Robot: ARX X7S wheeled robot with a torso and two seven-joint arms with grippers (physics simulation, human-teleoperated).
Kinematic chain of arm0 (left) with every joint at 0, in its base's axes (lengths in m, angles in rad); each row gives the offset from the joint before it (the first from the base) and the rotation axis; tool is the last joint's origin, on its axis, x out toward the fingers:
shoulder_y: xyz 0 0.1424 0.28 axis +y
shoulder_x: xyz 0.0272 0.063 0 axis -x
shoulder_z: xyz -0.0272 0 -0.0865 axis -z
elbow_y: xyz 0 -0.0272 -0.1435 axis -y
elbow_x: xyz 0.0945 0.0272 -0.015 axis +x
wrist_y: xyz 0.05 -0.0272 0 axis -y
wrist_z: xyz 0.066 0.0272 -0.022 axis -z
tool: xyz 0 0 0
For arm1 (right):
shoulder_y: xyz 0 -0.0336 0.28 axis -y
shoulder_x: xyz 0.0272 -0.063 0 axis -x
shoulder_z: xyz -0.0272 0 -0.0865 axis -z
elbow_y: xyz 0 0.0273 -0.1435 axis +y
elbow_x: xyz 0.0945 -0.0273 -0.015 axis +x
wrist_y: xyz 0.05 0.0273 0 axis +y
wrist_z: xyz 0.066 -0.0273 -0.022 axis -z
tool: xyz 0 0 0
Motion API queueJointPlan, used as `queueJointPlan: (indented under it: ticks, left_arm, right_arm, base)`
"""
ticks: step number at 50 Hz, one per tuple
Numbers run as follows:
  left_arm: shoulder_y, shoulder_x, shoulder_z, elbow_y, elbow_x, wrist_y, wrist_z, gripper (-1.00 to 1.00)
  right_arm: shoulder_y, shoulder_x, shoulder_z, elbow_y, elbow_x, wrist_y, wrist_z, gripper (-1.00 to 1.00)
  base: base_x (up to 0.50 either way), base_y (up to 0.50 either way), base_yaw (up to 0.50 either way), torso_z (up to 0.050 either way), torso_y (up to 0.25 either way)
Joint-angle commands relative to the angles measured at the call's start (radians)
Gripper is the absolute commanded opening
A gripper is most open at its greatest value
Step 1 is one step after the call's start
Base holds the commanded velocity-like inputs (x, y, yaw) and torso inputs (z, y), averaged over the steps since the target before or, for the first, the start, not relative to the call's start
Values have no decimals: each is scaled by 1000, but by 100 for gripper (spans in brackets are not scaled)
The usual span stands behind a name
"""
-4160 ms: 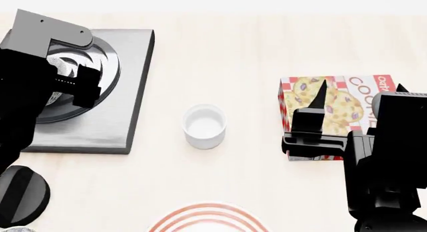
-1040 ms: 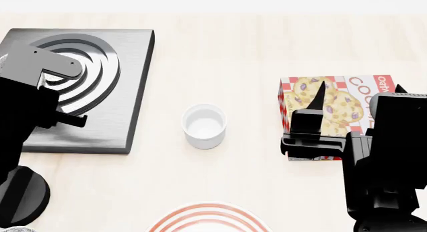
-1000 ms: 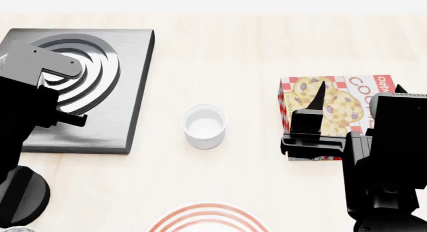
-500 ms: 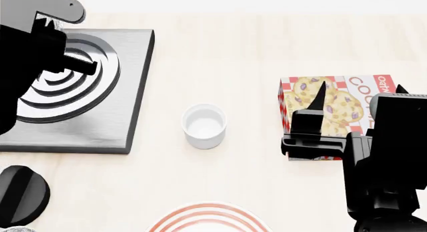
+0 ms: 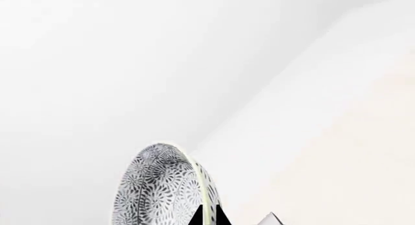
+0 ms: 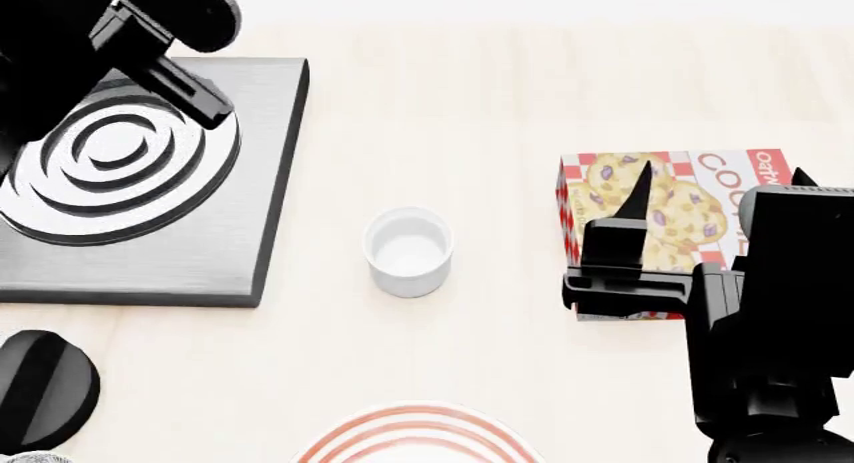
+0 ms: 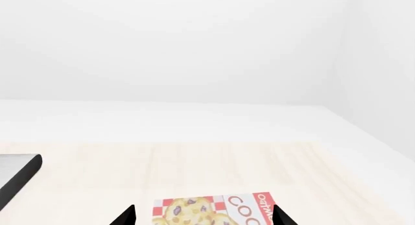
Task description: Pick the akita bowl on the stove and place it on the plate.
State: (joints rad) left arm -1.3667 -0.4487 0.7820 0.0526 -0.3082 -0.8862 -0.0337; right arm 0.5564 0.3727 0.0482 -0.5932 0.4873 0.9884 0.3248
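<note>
The akita bowl (image 5: 159, 186), white with a fine black floral pattern, fills the near part of the left wrist view, tipped on edge. My left gripper (image 5: 207, 219) is shut on its rim, one black fingertip on each side. In the head view the left arm (image 6: 120, 33) hangs over the stove's (image 6: 254, 183) far left corner and hides the bowl; the burner rings (image 6: 114, 163) lie bare. Part of the red-ringed plate (image 6: 416, 435) shows at the near edge. My right gripper (image 6: 721, 183) (image 7: 203, 217) stands open over the cookie box, holding nothing.
A small plain white cup (image 6: 408, 251) stands between stove and cookie box (image 6: 667, 218) (image 7: 214, 213). A round black knob (image 6: 40, 388) lies near the stove's front left. Light wooden tabletop (image 6: 467, 103) runs to a white wall.
My left arm has swung from the stove's near left side up to its far corner, uncovering the burner rings. The right arm has not moved.
</note>
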Motion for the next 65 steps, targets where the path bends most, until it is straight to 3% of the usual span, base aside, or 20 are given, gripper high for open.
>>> queueJointPlan:
  ticks: [1, 22, 38, 65]
  left_arm:
    - [-59, -90, 152, 188, 78, 33, 101, -100]
    - [-121, -226, 332, 470, 127, 79, 284, -100]
    - [-120, -277, 424, 648, 135, 53, 354, -100]
    - [-59, -302, 604, 741, 247, 62, 347, -100]
  right_arm:
    - [-1, 2, -2, 5, 2, -6, 1, 100]
    - [3, 5, -5, -3, 12, 4, 11, 100]
    - [-1, 9, -8, 0, 13, -5, 14, 100]
    - [1, 14, -10, 2, 22, -8, 20, 100]
  base:
    - [0, 0, 0, 0, 0]
    - [0, 0, 0, 0, 1]
    - [0, 0, 0, 0, 0]
    - [0, 0, 0, 0, 0]
